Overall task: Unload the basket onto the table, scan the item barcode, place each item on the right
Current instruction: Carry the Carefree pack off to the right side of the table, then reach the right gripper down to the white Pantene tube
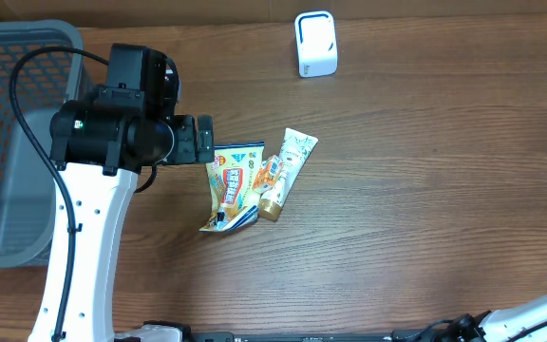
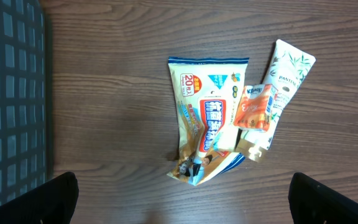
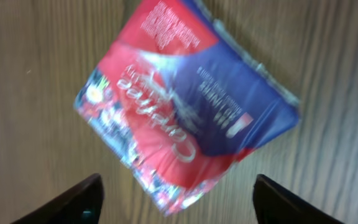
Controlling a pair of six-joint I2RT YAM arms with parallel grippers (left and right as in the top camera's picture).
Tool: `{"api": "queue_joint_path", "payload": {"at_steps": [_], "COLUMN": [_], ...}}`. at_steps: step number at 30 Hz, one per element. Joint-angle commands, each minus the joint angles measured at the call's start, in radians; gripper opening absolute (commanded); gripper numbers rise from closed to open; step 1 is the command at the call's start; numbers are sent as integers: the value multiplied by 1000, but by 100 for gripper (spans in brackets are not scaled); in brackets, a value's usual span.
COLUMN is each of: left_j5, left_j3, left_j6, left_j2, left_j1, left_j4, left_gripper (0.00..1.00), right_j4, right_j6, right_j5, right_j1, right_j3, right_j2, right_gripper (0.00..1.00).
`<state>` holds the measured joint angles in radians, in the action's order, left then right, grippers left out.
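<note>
Gaping left claw, above yellow packet

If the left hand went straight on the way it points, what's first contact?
Most likely the yellow packet on the table under the open left hand; the orange sachet and white tube lie off to one side. Depth is unclear.
</note>
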<state>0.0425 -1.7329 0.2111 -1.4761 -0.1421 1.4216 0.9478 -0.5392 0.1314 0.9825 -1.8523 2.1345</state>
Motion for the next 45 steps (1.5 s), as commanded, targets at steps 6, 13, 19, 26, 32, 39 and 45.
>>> {"api": "queue_joint_path", "payload": {"at_steps": [6, 13, 19, 26, 32, 39, 45], "left_j5": [10, 10, 10, 10, 10, 10, 10], "left_j3": [-18, -18, -18, -18, -18, -18, -18], "left_j6": [14, 14, 14, 13, 14, 13, 13], "left_j2": [-8, -8, -8, -8, -8, -8, -8], "left_j1": [4, 4, 4, 4, 4, 4, 4], "left_j4": [-1, -1, -1, -1, -1, -1, -1], "left_gripper": [100, 100, 100, 100, 100, 100, 100], "right_j4": [-3, 143, 277, 262, 257, 188, 104], "right_j6": [22, 324, 443, 428, 244, 24, -92], "right_j5": [608, 809, 600, 428, 257, 208, 195], "right_j1": [-26, -239, -563, -950, -1194, -1376, -1479], "right_j3": [-121, -114, -48, 13, 16, 78, 163], "right_j2": [-33, -32, -31, -31, -31, -31, -31], "right_gripper": [89, 96, 100, 95, 74, 67, 67]}}
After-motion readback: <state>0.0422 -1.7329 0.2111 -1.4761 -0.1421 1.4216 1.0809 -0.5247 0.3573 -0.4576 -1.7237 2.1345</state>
